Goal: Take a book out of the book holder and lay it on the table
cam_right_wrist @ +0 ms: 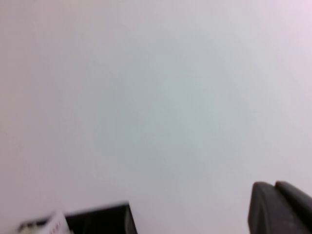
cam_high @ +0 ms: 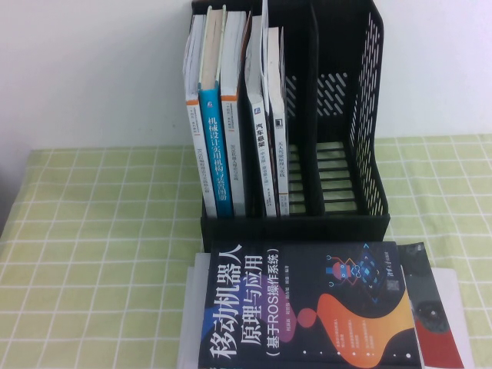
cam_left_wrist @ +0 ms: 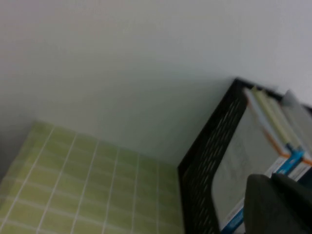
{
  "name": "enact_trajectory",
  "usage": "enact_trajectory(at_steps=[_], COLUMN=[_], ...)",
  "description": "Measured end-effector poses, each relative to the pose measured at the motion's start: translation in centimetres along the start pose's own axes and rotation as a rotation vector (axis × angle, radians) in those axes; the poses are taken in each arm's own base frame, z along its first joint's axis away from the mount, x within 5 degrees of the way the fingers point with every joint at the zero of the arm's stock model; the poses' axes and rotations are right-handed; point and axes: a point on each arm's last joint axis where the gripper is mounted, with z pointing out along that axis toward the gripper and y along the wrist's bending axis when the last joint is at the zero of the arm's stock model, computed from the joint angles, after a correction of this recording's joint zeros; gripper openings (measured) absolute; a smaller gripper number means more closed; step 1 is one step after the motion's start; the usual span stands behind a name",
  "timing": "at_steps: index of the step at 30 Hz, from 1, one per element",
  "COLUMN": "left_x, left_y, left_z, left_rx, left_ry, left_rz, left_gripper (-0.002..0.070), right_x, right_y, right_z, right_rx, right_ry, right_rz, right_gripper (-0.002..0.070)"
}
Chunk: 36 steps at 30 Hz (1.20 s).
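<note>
The black book holder (cam_high: pixel 338 115) stands at the back of the green checked table (cam_high: pixel 92 254). Its left compartment holds three books, one blue-spined (cam_high: pixel 212 146). In the middle compartment stand white-spined books, among them the book (cam_high: pixel 266 54), tall and thin, rising above the rest. The right compartment is empty. Neither gripper shows in the high view. My left gripper (cam_left_wrist: pixel 270 178) is shut on nothing, beside the holder's slotted side (cam_left_wrist: pixel 204 161). My right gripper (cam_right_wrist: pixel 274 185) is shut on nothing and faces the white wall, with the holder's top corner (cam_right_wrist: pixel 100 218) just in sight.
A navy book with a large white title (cam_high: pixel 307 307) lies flat in front of the holder. It rests on another flat item, whose dark corner with a ring graphic (cam_high: pixel 430 311) sticks out on the right. The white wall rises right behind the holder.
</note>
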Motion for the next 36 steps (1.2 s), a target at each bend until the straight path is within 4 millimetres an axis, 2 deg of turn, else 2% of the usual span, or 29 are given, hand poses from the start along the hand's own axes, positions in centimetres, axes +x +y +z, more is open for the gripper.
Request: enact_trajectory(at_steps=[4, 8, 14, 18, 21, 24, 28, 30, 36], left_x=[0.7, 1.6, 3.8, 5.6, 6.6, 7.6, 8.5, 8.9, 8.7], left_y=[0.2, -0.1, -0.1, 0.0, -0.5, -1.3, -3.7, -5.4, -11.2], left_z=[3.1, 5.7, 9.0, 11.0, 12.6, 14.3, 16.5, 17.3, 19.5], left_rx=[-0.072, -0.069, -0.084, -0.082, -0.018, 0.095, 0.355, 0.463, 0.604], left_ry=[0.133, 0.233, 0.433, 0.560, 0.642, 0.700, 0.641, 0.586, 0.512], left_rz=[0.028, -0.056, -0.162, -0.190, -0.204, -0.239, -0.242, -0.171, 0.000], left_gripper=[-0.0003, -0.0003, -0.0003, -0.0003, -0.0003, -0.0003, -0.0003, -0.0003, -0.0003], right_x=[2.4, 4.2, 4.5, 5.1, 6.2, 7.6, 9.5, 10.5, 13.0], right_y=[-0.4, -0.7, -0.7, -0.4, -0.1, 0.3, 1.4, 2.1, 3.5], right_z=[2.8, 3.9, 3.9, 4.2, 5.1, 6.6, 8.8, 9.7, 11.9], right_rx=[0.045, 0.060, 0.056, 0.029, -0.009, -0.070, -0.216, -0.299, -0.447], right_ry=[0.260, 0.398, 0.420, 0.445, 0.504, 0.578, 0.677, 0.716, 0.807], right_rz=[-0.016, -0.086, -0.103, -0.041, 0.009, -0.020, -0.104, -0.125, -0.095], right_gripper=[-0.0002, -0.0002, -0.0002, -0.0002, -0.0002, -0.0002, -0.0002, -0.0002, -0.0002])
